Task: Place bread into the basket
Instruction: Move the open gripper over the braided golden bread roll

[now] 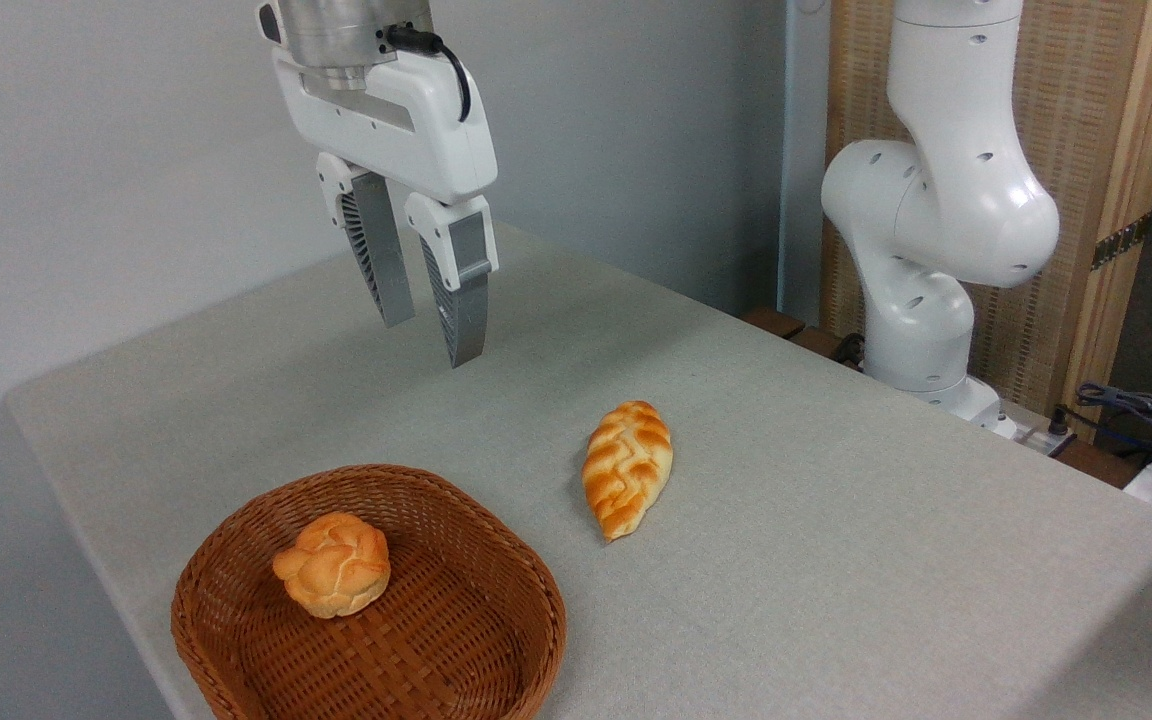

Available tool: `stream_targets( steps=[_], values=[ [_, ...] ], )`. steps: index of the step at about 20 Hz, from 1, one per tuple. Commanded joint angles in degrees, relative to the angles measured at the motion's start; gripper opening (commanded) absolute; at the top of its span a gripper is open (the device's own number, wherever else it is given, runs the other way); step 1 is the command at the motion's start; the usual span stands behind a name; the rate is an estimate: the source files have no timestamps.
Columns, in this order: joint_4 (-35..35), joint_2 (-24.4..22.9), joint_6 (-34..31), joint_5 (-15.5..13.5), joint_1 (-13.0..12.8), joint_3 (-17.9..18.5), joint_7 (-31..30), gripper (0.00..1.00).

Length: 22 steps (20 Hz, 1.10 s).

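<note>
The bread [627, 466], a golden-orange braided loaf with pointed ends, lies on the grey table right of the basket. The basket [496, 560] is reddish-brown wicker at the front left, and a small round knotted bun [333, 564] sits inside it. My gripper [431, 340] hangs open and empty well above the table, behind the basket and up-left of the loaf, its two grey fingers pointing down with a gap between them.
The arm's white base [921, 300] stands off the table's far right edge, with cables [1136, 410] and a wooden panel beyond. A grey wall runs behind. The table [836, 560] edge falls away at left and front.
</note>
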Motion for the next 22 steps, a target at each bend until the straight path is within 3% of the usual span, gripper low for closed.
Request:
stream_targets(
  steps=[1,7,10,13,15,19,22],
  values=[
    [0.4,-0.2,-1.4,-0.8,-0.6,0.9,-0.5,1.0],
    [0.2,-0.3,-1.3,-0.7,-0.6,0.8,-0.5,1.0],
    [-2.6,-2.6,-0.1,-0.7,-0.7,0.9,-0.3,1.0],
    [-11.5,-9.7,7.0,-0.6,-0.6,1.9,-0.4,1.0],
    [-15.4,-12.6,7.4,-0.5,-0.9,2.2,-0.4,1.0],
    [-33.0,-24.9,10.7,0.1,-2.0,3.1,-0.2,1.0],
    [-38.1,-26.6,11.3,0.2,-2.1,3.1,-0.2,1.0]
  ],
)
